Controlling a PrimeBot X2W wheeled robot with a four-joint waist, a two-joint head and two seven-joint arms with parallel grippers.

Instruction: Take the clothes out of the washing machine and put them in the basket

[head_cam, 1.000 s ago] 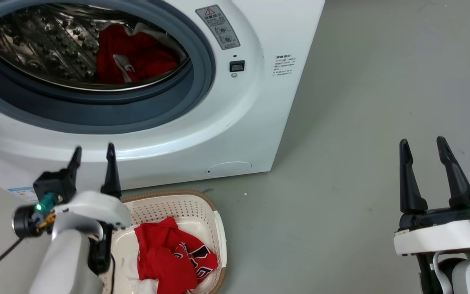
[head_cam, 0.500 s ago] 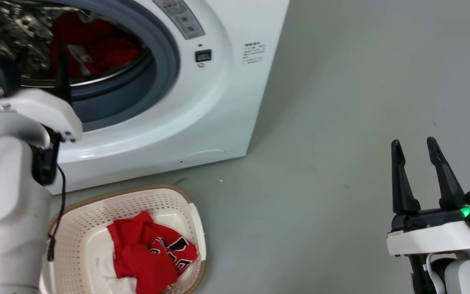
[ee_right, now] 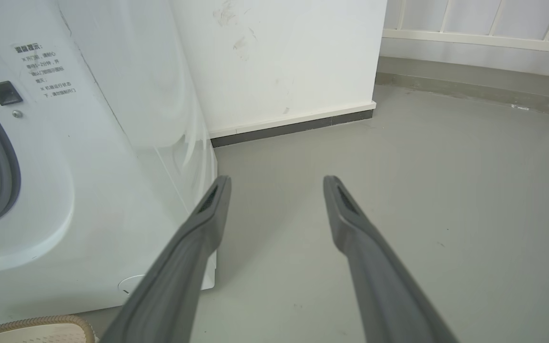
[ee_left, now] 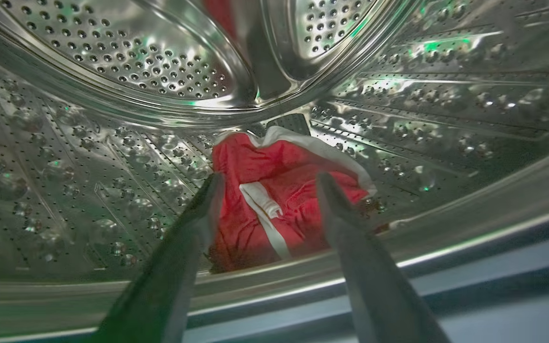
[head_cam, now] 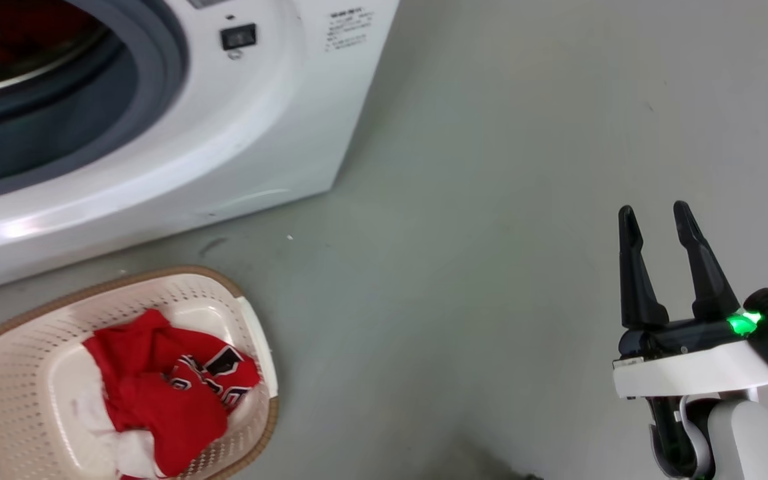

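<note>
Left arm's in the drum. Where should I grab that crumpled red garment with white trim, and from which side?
Pinch the bunched middle of the red garment, beside its white strip. Come straight in from the porthole side, dipping slightly: it lies heaped on the perforated steel drum floor, and the open left gripper frames it.

Grey floor (head_cam: 491,200) — white wall (ee_right: 279,57)

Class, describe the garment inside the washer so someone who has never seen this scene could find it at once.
Find the white front-loading washing machine and look into its perforated steel drum. A crumpled bright red garment with white trim lies there; the other red clothes, with black-and-white lettering, sit in the cream perforated basket.
</note>
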